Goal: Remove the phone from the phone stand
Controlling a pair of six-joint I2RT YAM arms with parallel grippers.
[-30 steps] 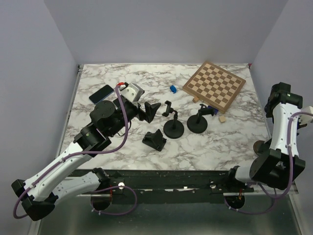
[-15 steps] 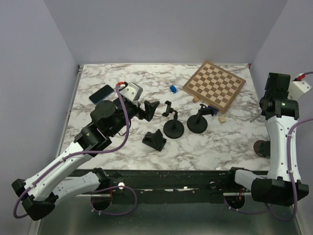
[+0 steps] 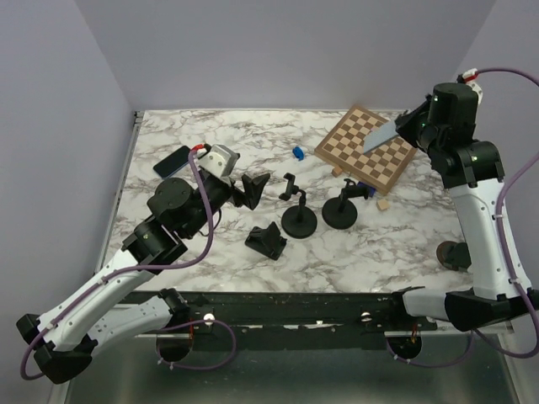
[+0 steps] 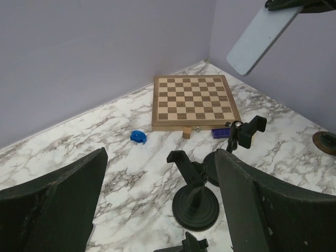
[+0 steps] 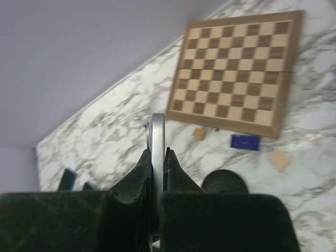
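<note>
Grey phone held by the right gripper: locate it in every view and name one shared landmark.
Top external: grey phone upper right, over the chessboard.
Left wrist: grey phone top right corner, chessboard at centre.
Right wrist: grey phone edge-on, lower centre; chessboard upper right.
Shared landmark: the chessboard.

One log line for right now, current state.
right gripper: shut on phone, held aloft | left gripper: open, empty | two upright stands: empty
</note>
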